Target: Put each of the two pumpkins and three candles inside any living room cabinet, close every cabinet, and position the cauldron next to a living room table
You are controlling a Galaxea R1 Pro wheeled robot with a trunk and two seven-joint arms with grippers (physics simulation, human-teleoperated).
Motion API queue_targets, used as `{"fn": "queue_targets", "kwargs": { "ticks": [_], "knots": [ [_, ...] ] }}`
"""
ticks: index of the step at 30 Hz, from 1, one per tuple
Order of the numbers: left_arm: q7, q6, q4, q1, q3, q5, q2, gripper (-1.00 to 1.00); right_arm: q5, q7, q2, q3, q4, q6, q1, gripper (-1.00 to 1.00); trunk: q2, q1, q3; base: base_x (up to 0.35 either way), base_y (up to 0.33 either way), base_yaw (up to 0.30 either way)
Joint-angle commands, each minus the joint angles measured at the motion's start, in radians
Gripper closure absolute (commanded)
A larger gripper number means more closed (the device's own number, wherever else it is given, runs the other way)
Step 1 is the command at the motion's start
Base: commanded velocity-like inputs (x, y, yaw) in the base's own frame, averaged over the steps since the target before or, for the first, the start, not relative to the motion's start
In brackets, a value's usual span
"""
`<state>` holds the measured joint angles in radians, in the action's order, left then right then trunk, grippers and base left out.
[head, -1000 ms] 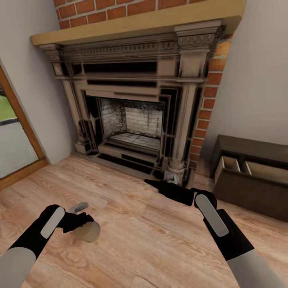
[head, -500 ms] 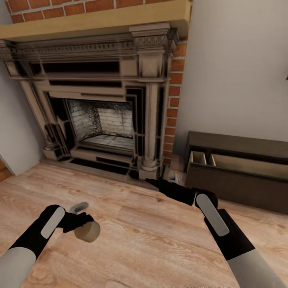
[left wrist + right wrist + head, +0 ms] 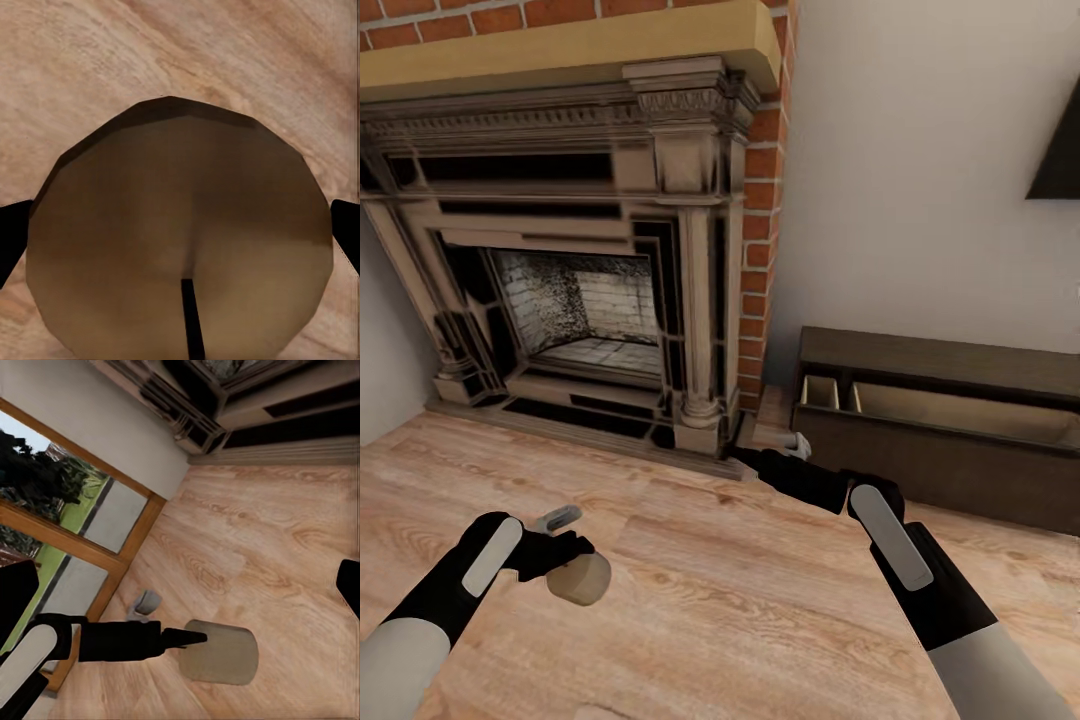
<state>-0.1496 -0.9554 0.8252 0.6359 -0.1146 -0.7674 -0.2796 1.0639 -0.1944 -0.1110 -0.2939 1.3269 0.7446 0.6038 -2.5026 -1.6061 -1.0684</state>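
Left tool [image 3: 565,560] is clamped on a candle [image 3: 582,578] above the floor [image 3: 720,600]; right tool [image 3: 745,457] is spread open, cabinet [image 3: 950,430] seen open nearby.

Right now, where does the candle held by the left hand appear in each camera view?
Head view: candle lower left, at the left hand.
Left wrist view: candle close up, between the dark fingers.
Right wrist view: candle low centre.
Shared landmark: the wooden floor beneath it.
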Motion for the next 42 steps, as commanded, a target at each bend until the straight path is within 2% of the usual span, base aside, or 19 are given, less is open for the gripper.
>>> {"fn": "queue_targets", "kwargs": {
  "ticks": [1, 6, 16, 37, 42],
  "knots": [
    [-0.010, -0.002, 0.002, 0.001, -0.004, -0.013, -0.001, 1.00, -0.003, -0.004, -0.001, -0.001, 0.000, 0.002, 0.001, -1.00, 0.000, 0.000, -0.001, 0.000, -0.278, 0.000],
    [-0.010, -0.002, 0.002, 0.001, -0.004, -0.013, -0.001, 1.00, -0.002, -0.005, -0.001, -0.001, -0.001, 0.002, 0.001, -1.00, 0.000, 0.000, 0.000, 0.000, -0.278, -0.035],
    [-0.010, 0.000, 0.002, 0.001, -0.004, -0.012, -0.001, 1.00, -0.002, -0.005, -0.001, -0.001, -0.003, 0.002, 0.001, -1.00, 0.000, 0.000, 0.006, 0.000, -0.261, -0.247],
    [-0.010, -0.001, 0.002, 0.001, -0.005, -0.010, -0.001, 1.00, -0.001, -0.006, 0.000, 0.012, -0.021, 0.002, 0.001, -1.00, 0.000, 0.000, 0.020, 0.000, -0.015, -0.273],
    [-0.010, 0.000, 0.002, 0.001, -0.006, -0.007, 0.000, 1.00, -0.001, -0.005, 0.001, 0.012, -0.021, 0.002, 0.001, -1.00, 0.000, 0.000, 0.024, 0.000, -0.169, -0.273]
  ]
}}
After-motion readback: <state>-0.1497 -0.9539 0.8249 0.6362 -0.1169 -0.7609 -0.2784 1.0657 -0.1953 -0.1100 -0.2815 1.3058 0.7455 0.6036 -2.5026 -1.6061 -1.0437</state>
